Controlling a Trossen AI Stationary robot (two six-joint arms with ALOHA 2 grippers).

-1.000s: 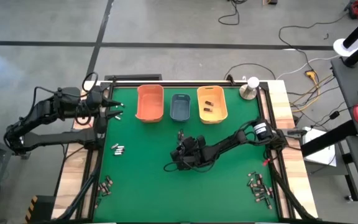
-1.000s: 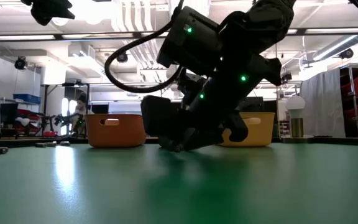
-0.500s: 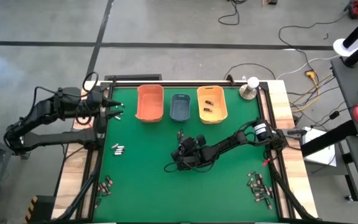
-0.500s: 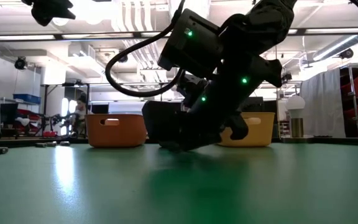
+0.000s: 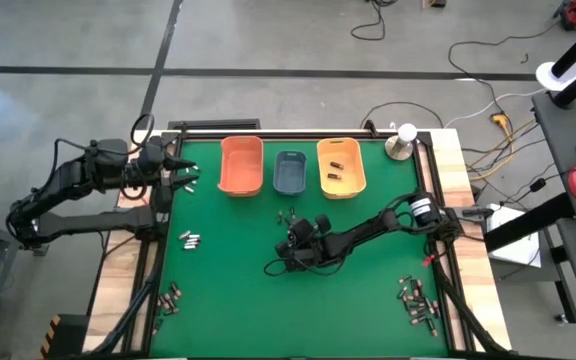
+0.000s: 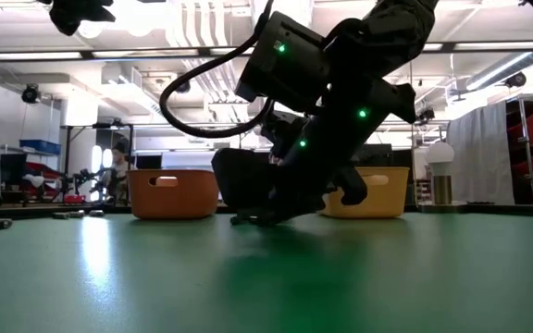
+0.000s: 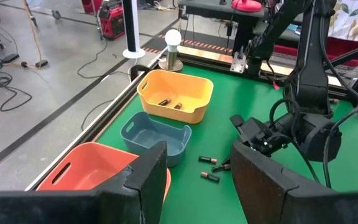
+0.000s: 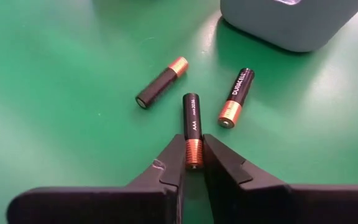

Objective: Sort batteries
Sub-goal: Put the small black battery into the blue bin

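My right pincer (image 8: 193,163) is down on the green bench (image 8: 55,74), clenched on the coppery end of an AAA battery (image 8: 192,127) so the rest sticks out ahead, easy to lift. Two more batteries (image 8: 236,96) lie just beyond it, near the blue-grey bin (image 8: 291,22). My left pincer (image 7: 197,180) waits off at the bench edge, released.

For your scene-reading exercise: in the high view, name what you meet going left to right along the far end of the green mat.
Left claw → orange bin → blue-grey bin → yellow-orange bin → white bulb on its round base.
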